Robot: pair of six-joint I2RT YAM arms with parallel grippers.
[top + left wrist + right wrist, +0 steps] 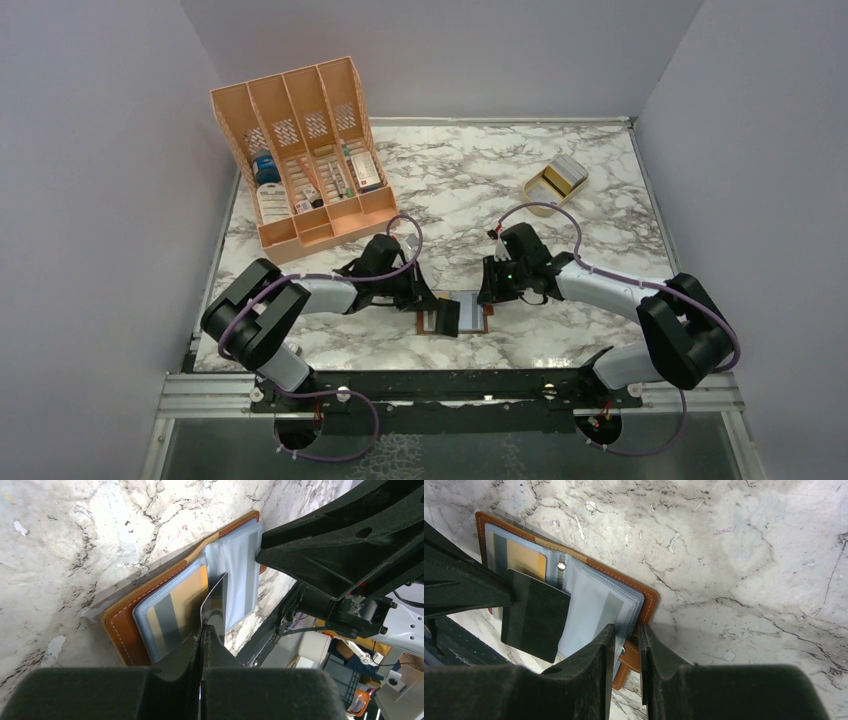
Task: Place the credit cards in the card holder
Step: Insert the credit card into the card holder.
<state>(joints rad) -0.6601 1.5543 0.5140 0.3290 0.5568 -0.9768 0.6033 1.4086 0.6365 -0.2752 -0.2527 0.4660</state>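
The brown leather card holder [470, 308] lies open on the marble near the front edge, its bluish sleeves [594, 605] facing up. A gold card with a grey stripe [175, 612] sits in the left sleeve. My left gripper [438, 305] [202, 627] is shut on a dark credit card [447, 318] [534, 615], held on edge over the middle of the sleeves. My right gripper [487, 293] [626, 630] stands at the holder's right edge, jaws narrow, with the sleeve edges and the leather cover [649, 597] between them. More pale credit cards [566, 171] stand far right.
A small tan wooden stand [540, 189] holds the pale cards at the back right. A big orange slotted organiser [300, 150] with boxes and bottles stands at the back left. Grey walls close in on three sides, and the black rail [450, 385] runs along the near edge.
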